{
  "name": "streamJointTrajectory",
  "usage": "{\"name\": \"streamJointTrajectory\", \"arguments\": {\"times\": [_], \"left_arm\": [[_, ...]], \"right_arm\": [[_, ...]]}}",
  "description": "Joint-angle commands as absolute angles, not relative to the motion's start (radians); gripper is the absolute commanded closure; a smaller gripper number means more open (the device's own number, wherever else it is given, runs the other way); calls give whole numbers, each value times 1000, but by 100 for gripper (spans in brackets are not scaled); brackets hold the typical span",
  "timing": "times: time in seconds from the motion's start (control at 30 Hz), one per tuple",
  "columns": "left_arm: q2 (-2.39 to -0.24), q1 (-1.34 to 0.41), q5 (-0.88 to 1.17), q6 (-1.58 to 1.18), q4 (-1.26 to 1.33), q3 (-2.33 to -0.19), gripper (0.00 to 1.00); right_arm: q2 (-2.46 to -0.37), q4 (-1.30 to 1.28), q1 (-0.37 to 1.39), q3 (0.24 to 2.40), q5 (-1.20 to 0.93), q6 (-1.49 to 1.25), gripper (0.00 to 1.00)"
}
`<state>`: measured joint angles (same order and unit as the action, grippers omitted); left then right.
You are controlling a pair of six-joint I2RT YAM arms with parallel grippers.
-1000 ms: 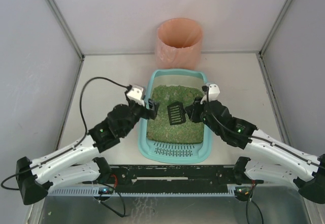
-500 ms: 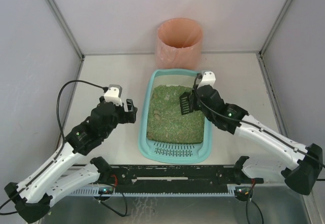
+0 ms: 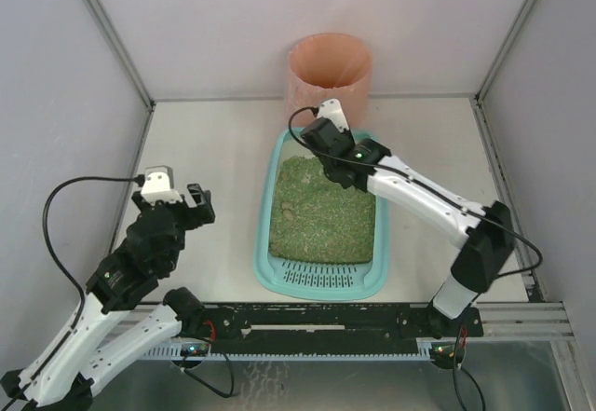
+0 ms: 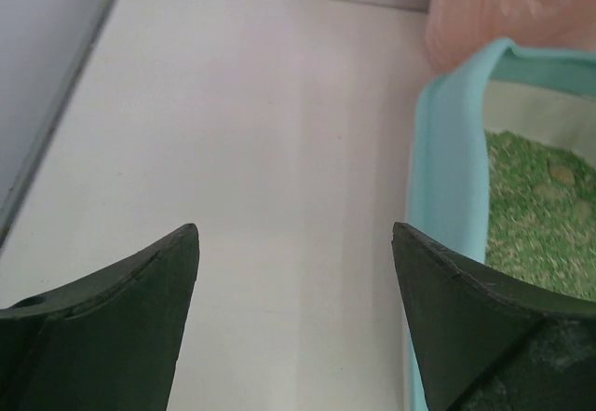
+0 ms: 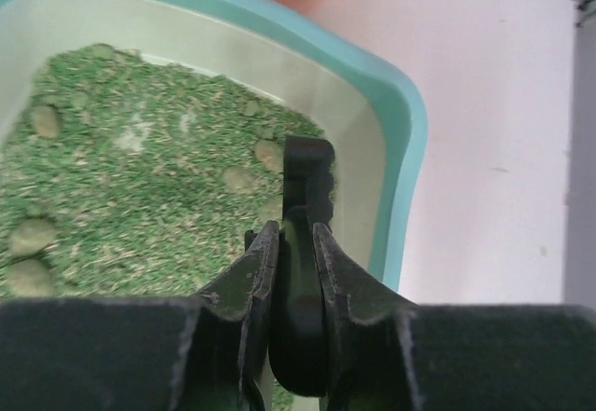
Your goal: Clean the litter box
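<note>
Grey walls enclose a white table point(image 3: 205, 141). From above, the litter box point(image 3: 264, 243) lies at centre before a pink bin point(image 3: 329, 71). The right arm point(image 3: 410, 183) reaches over its far end, and the left gripper point(image 3: 199, 204) hangs well to its left. Left wrist: fingers point(image 4: 121, 318) wide apart over the table, box rim at right. Right wrist: the right gripper point(image 5: 296, 234) is clamped on a black scoop point(image 5: 305, 173) above the granules point(image 5: 140, 197).

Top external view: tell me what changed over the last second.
The right gripper, shut on the black scoop, carried it from the middle of the litter box to its far end, near the pink bin. The left gripper, open, drew back leftward from the box's rim. Box and bin stayed put.
</note>
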<state>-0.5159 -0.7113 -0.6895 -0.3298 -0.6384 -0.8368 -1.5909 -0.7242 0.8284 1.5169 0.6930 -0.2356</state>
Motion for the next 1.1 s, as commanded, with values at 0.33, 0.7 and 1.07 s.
{"name": "streamJointTrajectory", "arguments": {"times": [0.33, 0.7, 1.07], "left_arm": [[-358, -685, -884, -387, -635, -784, 13], [-378, -629, -822, -390, -630, -783, 13], [-390, -595, -763, -389, -621, -779, 13]], "right_arm": [[-1951, -1082, 830, 1845, 935, -303, 100], [-2011, -1052, 787, 1896, 711, -300, 100], [-1915, -833, 779, 1862, 458, -226, 100]]}}
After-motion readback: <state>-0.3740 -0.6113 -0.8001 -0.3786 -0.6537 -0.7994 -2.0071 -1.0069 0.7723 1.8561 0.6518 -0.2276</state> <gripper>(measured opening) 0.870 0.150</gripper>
